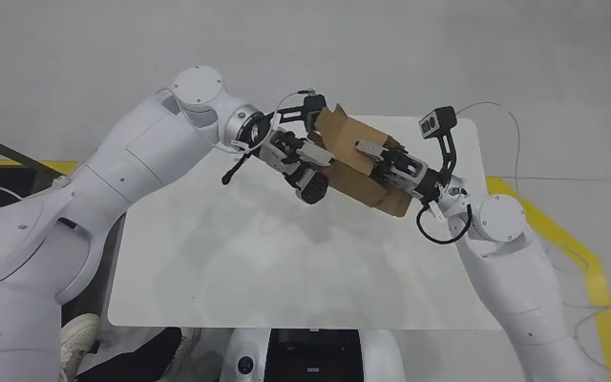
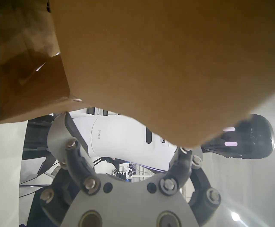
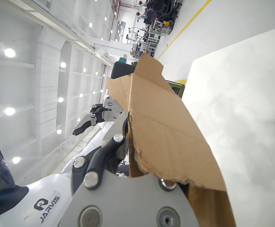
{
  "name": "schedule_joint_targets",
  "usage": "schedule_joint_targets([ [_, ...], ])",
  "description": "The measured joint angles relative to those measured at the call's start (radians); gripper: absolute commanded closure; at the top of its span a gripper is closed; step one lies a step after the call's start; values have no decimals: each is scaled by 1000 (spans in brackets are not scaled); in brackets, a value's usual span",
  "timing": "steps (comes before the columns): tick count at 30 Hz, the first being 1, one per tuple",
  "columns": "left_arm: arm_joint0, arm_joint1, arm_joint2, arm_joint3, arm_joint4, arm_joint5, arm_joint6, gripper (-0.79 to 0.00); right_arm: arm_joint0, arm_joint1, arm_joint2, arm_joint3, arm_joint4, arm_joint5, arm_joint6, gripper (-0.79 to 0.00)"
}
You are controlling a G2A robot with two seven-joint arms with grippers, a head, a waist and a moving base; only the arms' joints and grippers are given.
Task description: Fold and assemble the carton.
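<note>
Hiding one finger of the right gripper [image 1: 370,151], the carton [image 1: 338,130] hangs tilted.

- 1 white table [image 1: 286,267] with rounded corners, its top faintly mottled with grey.
- A yellow line [image 1: 563,243] on the pale grey floor, running past the table's right side.
- Round ceiling lights [image 3: 9,52], set in rows overhead.
- Racks and equipment [image 3: 159,19], far off at the end of the hall.
- 1 dark green object [image 3: 178,89], just beside the table's edge.
</note>
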Motion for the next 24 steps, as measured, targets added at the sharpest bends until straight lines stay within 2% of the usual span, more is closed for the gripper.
schedule_joint_targets([
  [12, -21, -17, 0, 63, -8, -16, 0, -785, -7, -9, -38, -8, -19, 2, -8, 0],
  [24, -24, -21, -2, 55, -6, -14, 0, -785, -4, -15, -40, -2, -19, -7, -13, 0],
])
